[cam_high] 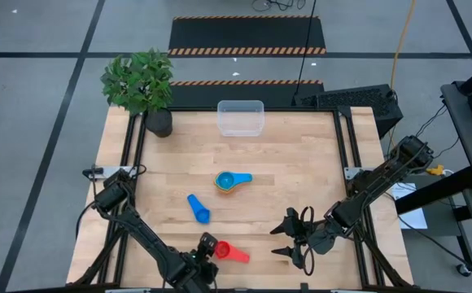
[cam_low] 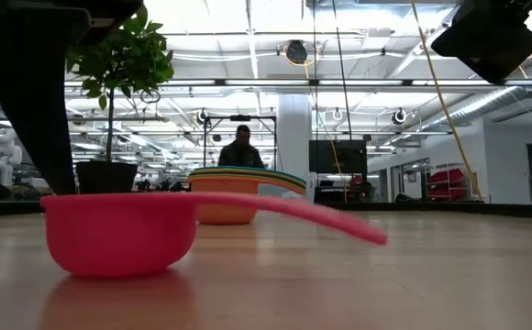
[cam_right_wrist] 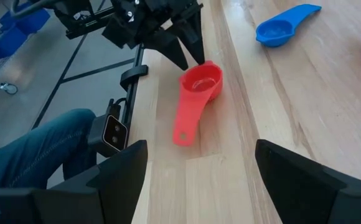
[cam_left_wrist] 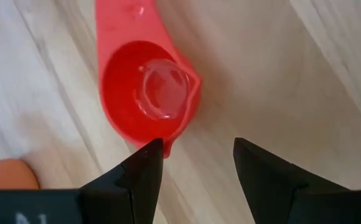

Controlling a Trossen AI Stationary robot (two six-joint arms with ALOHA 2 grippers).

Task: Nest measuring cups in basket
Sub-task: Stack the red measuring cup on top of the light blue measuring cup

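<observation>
A red measuring cup [cam_high: 224, 251] lies on the table near the front edge, bowl up, its handle [cam_right_wrist: 183, 124] pointing toward the right arm. My left gripper [cam_left_wrist: 198, 155] hangs open just over the bowl [cam_left_wrist: 148, 93], pointing steeply down; one finger is at the rim and the other over bare wood. A dark blue cup [cam_high: 198, 207] lies alone further in. A stack of nested cups [cam_high: 230, 181], light blue on top, sits mid-table. The clear basket [cam_high: 241, 117] stands at the far edge. My right gripper [cam_high: 283, 242] waits open to the right of the red cup. My left gripper comes at the red cup from above, slanting. One fingertip [cam_left_wrist: 150, 152] stands at the bowl's rim [cam_left_wrist: 168, 134], on the side away from the handle. I cannot tell whether it touches the rim. The cup rests flat on the table.
A potted plant [cam_high: 142, 85] stands at the far left corner beside the basket. The table's front edge lies just behind the left gripper. A person [cam_low: 241, 147] shows in the room beyond the table. Bare wood lies between the cups and the basket.
</observation>
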